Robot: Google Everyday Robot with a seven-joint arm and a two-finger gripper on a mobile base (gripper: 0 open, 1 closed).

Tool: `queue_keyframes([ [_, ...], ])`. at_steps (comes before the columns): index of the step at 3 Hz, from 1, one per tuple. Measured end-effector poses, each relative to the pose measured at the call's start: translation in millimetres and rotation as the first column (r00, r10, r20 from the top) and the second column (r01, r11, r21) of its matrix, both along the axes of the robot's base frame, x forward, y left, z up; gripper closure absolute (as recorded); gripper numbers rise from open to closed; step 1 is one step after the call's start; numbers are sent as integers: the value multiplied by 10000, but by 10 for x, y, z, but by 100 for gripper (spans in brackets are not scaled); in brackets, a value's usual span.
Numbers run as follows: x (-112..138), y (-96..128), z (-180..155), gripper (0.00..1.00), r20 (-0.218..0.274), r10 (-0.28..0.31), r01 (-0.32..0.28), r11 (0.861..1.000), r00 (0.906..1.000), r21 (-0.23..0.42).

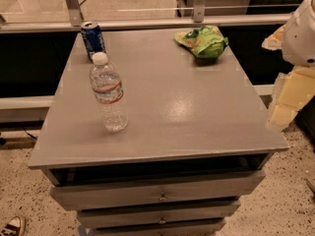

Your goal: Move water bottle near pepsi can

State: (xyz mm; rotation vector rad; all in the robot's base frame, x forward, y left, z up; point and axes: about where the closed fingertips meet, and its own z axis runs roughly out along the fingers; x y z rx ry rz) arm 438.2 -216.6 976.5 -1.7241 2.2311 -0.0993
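Note:
The water bottle (pixel 108 93) stands upright on the left part of the grey table top (pixel 187 107); it is clear ribbed plastic with a white cap and a white-and-red label band. The pepsi can (pixel 93 39), dark blue with a silver top, stands upright at the table's back left corner, a short way behind the bottle and apart from it. My arm (pixel 300 33) comes in at the right edge of the view. My gripper (pixel 284 104) hangs beyond the table's right side, far from the bottle and the can, and touches nothing.
A crumpled green chip bag (pixel 203 41) lies at the back right of the table. The table has drawers (pixel 157 193) below its front edge. A rail and glass wall (pixel 147 21) run behind it. A shoe (pixel 12 226) shows at the bottom left on the floor.

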Motion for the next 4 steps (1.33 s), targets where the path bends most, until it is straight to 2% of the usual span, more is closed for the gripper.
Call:
queue_keyframes([
  [1,0,0,0,0,2,0,0,10000,10000,0],
  [2,94,214,-101,0,-33,233,-230,9959,9997,876],
  [3,323,869,-349,0,-27,997,-946,9519,9950,2914],
  [4,497,1497,-483,0,382,1759,-1734,8690,9837,4635],
])
